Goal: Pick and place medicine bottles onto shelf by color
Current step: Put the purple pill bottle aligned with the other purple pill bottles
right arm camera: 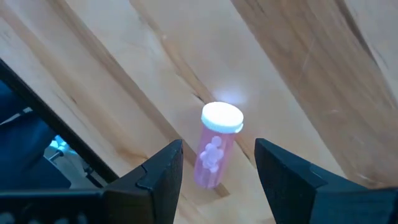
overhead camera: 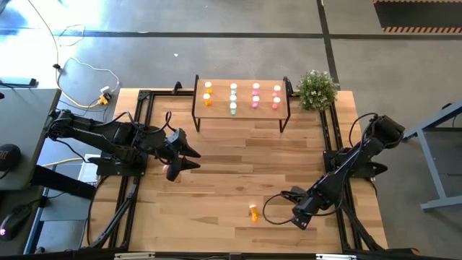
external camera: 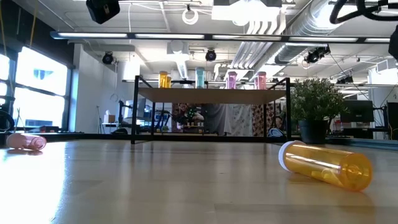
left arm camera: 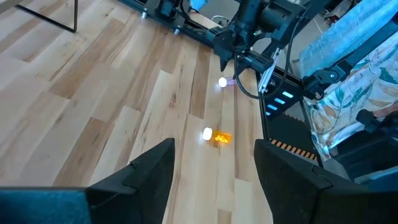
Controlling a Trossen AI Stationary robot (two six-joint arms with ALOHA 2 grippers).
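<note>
Orange bottle (external camera: 326,165) lies nr right fingers (overhead camera: 297,219), spread; left fingers (overhead camera: 189,149) spread, prob. over pink bottle (overhead camera: 172,172).

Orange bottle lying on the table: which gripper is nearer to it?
Right. The right gripper hangs just beside the orange bottle; the left gripper is farther off, toward the shelf.

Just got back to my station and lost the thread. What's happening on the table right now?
The right gripper hovers with open fingers over a pink white-capped medicine bottle on the table, not gripping it. An orange bottle lies nearby. The left gripper, open and empty, waits beside another pink bottle. The small light-wood shelf already holds bottles grouped by colour.
</note>
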